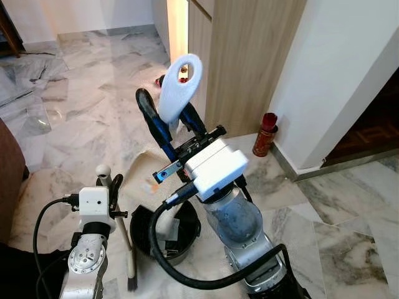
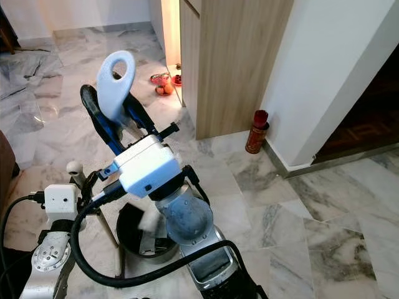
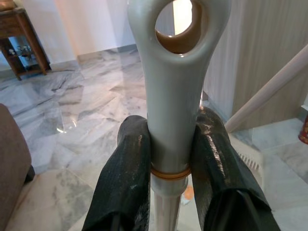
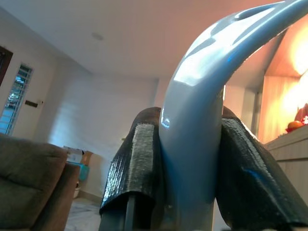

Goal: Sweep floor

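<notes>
The broom handle (image 3: 175, 96) is clamped by the left tool (image 3: 174, 159); the dustpan handle (image 1: 181, 87) is clamped by the right tool (image 4: 192, 159).

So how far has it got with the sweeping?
Partway, by the look of it. Done: both tools are picked up, and a few orange bits seem to lie in the pale dustpan. In hand: the left gripper grips the broom handle, the right gripper the dustpan's looped handle.

head views downward, wrist views close-up
</notes>
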